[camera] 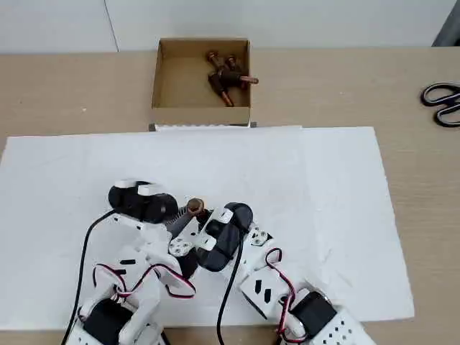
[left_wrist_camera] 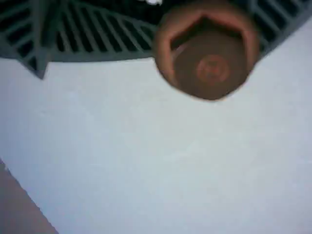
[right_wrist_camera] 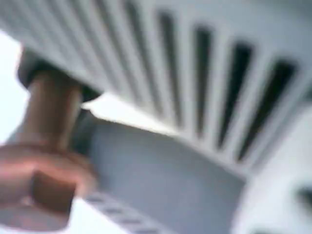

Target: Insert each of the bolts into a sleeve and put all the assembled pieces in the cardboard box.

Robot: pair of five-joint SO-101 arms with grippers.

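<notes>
Left gripper (camera: 188, 213) clamps the flanged bolt (left_wrist_camera: 209, 54), well apart from the cardboard box (camera: 180, 115), presumably for sleeving; right gripper (camera: 210, 220): grip cannot be told.

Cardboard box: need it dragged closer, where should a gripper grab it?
Probably the near wall of the cardboard box, left half, from above, straddling the rim. It is open-topped with thin upright walls, and the assembled pieces lie on its right side, so that stretch looks free.

A tan table (camera: 72, 86) under white paper (camera: 323, 180), scissors (camera: 444, 104) at its edge.
</notes>
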